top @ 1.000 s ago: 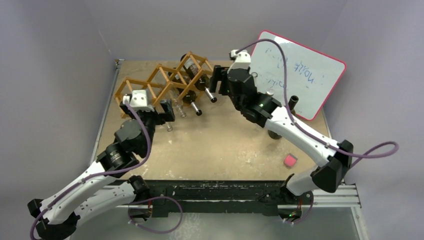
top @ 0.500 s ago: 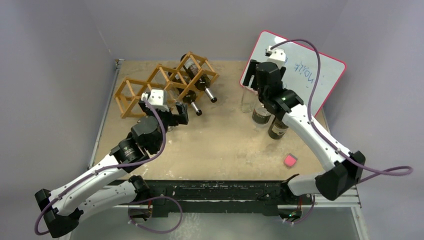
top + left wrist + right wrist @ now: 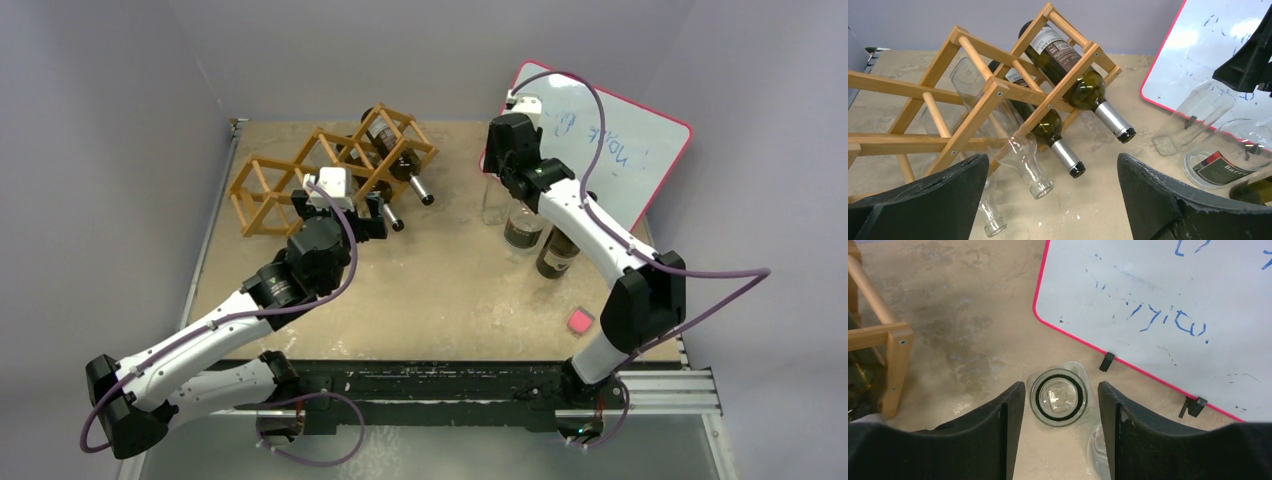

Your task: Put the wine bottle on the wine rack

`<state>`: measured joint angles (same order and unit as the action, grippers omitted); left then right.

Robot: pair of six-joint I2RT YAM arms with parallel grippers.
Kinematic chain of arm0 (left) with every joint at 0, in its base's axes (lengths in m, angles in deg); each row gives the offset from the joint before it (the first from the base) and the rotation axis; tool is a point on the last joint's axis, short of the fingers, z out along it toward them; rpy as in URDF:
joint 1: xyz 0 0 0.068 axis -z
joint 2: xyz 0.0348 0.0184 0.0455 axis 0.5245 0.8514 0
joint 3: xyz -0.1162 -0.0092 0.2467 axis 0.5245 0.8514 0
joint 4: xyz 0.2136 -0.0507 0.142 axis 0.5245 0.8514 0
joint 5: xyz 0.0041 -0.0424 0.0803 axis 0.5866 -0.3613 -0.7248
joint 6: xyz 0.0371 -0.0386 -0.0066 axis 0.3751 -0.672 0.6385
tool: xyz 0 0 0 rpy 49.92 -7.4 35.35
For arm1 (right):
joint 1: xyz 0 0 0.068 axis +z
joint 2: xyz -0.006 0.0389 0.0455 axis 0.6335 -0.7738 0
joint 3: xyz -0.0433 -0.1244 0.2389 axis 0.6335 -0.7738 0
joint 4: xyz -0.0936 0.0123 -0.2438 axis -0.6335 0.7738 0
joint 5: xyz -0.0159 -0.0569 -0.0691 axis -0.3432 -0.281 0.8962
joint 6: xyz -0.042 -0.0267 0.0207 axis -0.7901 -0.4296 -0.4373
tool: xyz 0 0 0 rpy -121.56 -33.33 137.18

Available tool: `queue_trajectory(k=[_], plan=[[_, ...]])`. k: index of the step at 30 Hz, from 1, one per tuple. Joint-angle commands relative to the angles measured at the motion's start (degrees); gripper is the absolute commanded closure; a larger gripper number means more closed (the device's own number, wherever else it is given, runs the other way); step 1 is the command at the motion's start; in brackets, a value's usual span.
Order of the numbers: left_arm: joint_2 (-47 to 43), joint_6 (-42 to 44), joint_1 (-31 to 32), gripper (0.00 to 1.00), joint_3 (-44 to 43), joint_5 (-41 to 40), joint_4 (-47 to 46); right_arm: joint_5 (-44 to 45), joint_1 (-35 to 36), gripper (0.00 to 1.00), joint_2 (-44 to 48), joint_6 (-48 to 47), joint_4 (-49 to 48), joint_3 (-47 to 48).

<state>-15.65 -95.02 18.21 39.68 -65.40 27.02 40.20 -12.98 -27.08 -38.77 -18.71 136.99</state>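
In the top view, the right gripper (image 3: 499, 150) hangs at upper centre-right, directly over a clear empty glass wine bottle (image 3: 496, 200) that stands upright on the tan table (image 3: 450, 290), just in front of the lower left corner of a red-edged whiteboard (image 3: 610, 150). From the right wrist view, the bottle's round mouth (image 3: 1058, 396) sits at the middle of the frame, between the two black fingers (image 3: 1008, 415). The jaws are about half open and closing, with a strip of table showing on each side of the rim, so nothing is gripped.

The light orange-brown wooden lattice wine rack (image 3: 330, 165) lies in the upper left of the top view, well apart from that bottle. It holds two dark green bottles with silver foil necks (image 3: 1083, 87) and two clear ones (image 3: 1013, 145), necks pointing toward the near edge.

The left gripper (image 3: 1052, 165) hovers just in front of the rack, its jaws wide apart and empty.

A labelled clear bottle (image 3: 522, 228) and a dark bottle (image 3: 555, 255) stand just below and right of the bottle under the right gripper. A small pink block (image 3: 579, 321) lies at lower right.
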Motion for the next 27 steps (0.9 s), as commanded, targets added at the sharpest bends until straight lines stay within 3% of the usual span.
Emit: queue_trajectory(k=[1, 4, 9, 14, 20, 27], plan=[[0.03, -0.98, -0.10, 0.00, -2.98, -1.03, -1.20, 2.05, -0.77, 0.45, -0.45, -2.53, -2.71, 2.68], [0.21, -0.87, -0.10, 0.00, -3.39, -0.97, -0.47, 2.35, -0.80, 0.51, -0.15, -3.84, -3.61, 2.31], [0.31, -1.47, -0.10, 0.00, -3.40, -0.33, 0.75, 0.87, -0.71, 0.77, 1.97, -8.18, -6.89, 0.32], [-0.49, -1.72, -0.10, 0.01, -2.09, 0.13, 0.74, -8.03, -0.52, 0.97, 5.60, -12.72, -9.15, -1.84], [-3.06, 0.43, -0.10, 0.02, 4.01, 9.03, -5.07, -24.71, -0.14, 1.00, 12.46, -11.10, -10.61, -5.79], [-2.61, 2.17, -0.10, 0.06, 9.16, 23.28, -10.56, -36.06, -0.05, 1.00, 19.75, -5.87, -10.34, -11.52]])
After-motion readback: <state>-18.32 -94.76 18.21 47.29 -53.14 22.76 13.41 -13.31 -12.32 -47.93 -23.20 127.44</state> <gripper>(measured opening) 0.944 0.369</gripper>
